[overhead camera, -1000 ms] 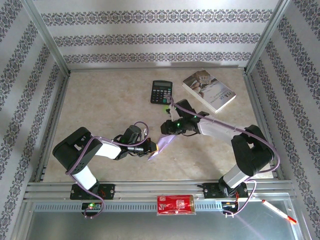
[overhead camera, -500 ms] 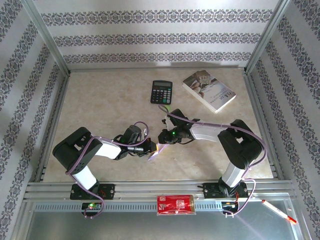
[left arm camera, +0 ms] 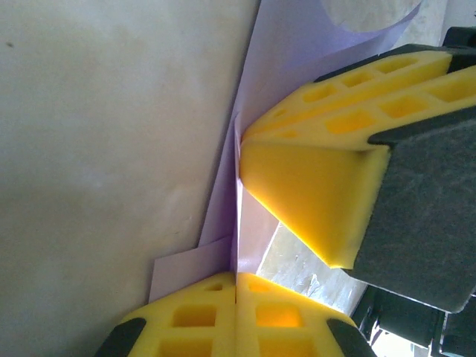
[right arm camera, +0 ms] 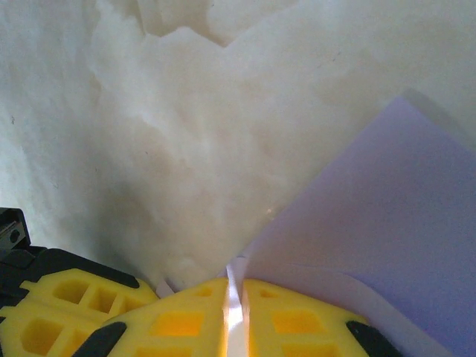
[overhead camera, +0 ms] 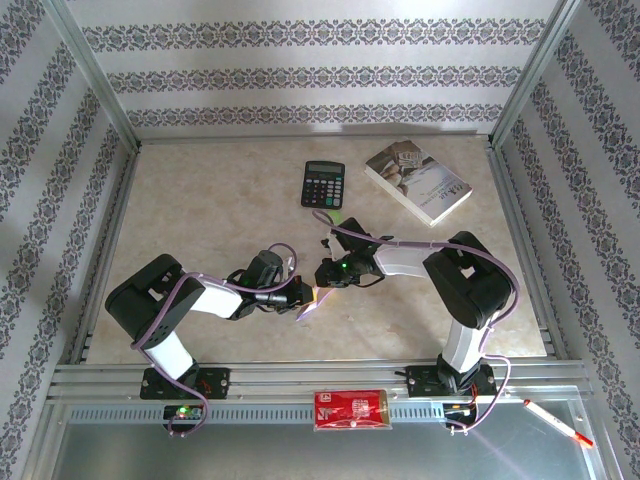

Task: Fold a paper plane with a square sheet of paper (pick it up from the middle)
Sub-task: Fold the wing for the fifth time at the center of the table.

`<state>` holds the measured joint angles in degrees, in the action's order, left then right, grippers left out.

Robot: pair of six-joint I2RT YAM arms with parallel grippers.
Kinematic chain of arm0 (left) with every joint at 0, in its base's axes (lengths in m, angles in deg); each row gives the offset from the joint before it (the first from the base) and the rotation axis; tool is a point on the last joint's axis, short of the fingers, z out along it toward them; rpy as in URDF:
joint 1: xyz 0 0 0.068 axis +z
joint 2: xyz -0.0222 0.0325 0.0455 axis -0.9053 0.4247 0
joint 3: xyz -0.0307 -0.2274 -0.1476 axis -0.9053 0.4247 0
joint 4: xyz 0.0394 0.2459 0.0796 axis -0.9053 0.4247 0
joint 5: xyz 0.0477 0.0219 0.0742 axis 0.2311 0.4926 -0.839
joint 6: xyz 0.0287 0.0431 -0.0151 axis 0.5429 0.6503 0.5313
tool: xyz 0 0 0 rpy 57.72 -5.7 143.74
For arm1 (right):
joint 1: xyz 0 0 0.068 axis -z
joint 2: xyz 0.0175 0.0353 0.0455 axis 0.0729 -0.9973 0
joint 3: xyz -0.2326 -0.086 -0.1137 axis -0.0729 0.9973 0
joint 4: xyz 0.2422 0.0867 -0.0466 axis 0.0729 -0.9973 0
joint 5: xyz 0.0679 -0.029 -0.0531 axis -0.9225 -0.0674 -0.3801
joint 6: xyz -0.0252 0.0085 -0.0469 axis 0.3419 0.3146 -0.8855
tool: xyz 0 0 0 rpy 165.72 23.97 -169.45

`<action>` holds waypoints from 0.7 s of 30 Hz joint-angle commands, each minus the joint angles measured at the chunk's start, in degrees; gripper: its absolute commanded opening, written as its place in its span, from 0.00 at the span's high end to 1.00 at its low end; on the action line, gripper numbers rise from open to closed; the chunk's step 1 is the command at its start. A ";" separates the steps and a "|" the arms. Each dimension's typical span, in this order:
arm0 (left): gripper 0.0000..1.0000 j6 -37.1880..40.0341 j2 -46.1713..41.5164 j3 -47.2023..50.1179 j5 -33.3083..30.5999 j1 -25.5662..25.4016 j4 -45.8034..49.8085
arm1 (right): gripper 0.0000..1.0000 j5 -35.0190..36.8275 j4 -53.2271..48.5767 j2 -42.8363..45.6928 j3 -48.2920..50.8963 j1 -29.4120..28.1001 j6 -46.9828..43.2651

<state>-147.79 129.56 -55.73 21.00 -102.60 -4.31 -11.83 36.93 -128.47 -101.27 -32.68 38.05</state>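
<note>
The left gripper (overhead camera: pixel 300 294) pinches and the right gripper (overhead camera: pixel 322 279) closes on the square sheet of paper (overhead camera: pixel 309 306) over the table (overhead camera: pixel 200 200), mid-width toward its near edge.
Top view: the sheet sits partly folded between them. Left wrist: pads (left arm camera: pixel 193 320) closed on its crease. Right wrist: pads (right arm camera: pixel 178 323) still slightly apart around an edge. Likely flimsy and slippery; grip at creases.

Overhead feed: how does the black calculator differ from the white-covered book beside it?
The black calculator is dark and keyed; the white-covered book is pale with a printed cover. The calculator is smaller than the book. The calculator sits nearly square to the table; the book lies skewed. Both lie flat at the far end.
</note>
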 commanded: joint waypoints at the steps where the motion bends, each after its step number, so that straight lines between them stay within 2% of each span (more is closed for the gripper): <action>1: 0.94 0.38 0.89 1.24 -1.27 0.73 2.34 | 0.85 1.99 -0.39 -1.48 0.09 0.87 -1.86; 12: 0.76 3.46 -5.32 -0.33 -2.57 0.73 10.11 | 0.85 2.44 -1.57 -1.78 1.50 1.27 -3.62; 18: 0.64 7.89 -12.48 -2.25 -4.63 0.73 20.59 | 0.86 2.18 -1.71 -2.06 1.53 1.38 -4.22; 21: 0.61 11.23 -18.49 -3.30 -7.72 0.65 27.72 | 0.86 2.00 -1.75 -2.19 1.43 1.37 -4.37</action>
<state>-141.54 115.73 -56.91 16.63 -102.63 14.11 -11.81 36.95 -128.56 -101.12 -31.92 35.60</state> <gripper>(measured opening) 0.390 0.144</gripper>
